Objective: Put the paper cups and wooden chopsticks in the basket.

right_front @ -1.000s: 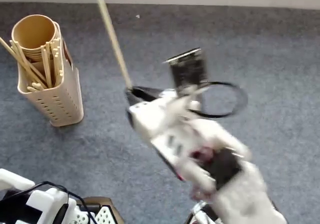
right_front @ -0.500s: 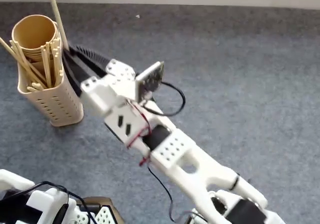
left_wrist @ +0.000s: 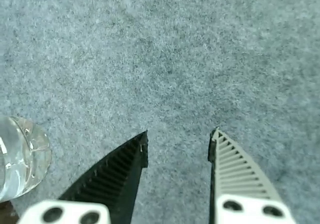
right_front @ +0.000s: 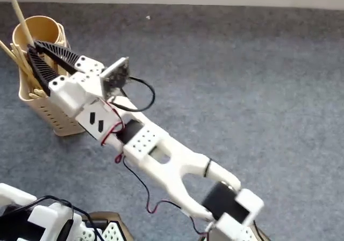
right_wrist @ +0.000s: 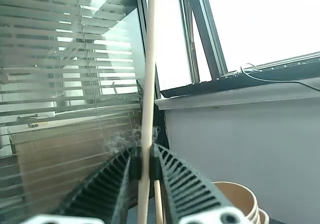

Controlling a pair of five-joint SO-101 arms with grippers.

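Right pincer [right_front: 33, 53] grips chopstick [right_front: 15, 7] over basket [right_front: 35, 99]; left pincer [left_wrist: 177, 139] agape

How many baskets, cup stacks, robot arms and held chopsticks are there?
basket: 1
stack of paper cups, standing in the basket: 1
chopstick held in the right pincer: 1
robot arms: 2
Total: 5
The loose chopsticks inside the basket are too bunched together to count.

Right claw [right_wrist: 145, 160] clamped, arm [right_front: 161, 156] outstretched; left claw [left_wrist: 178, 138] spread.
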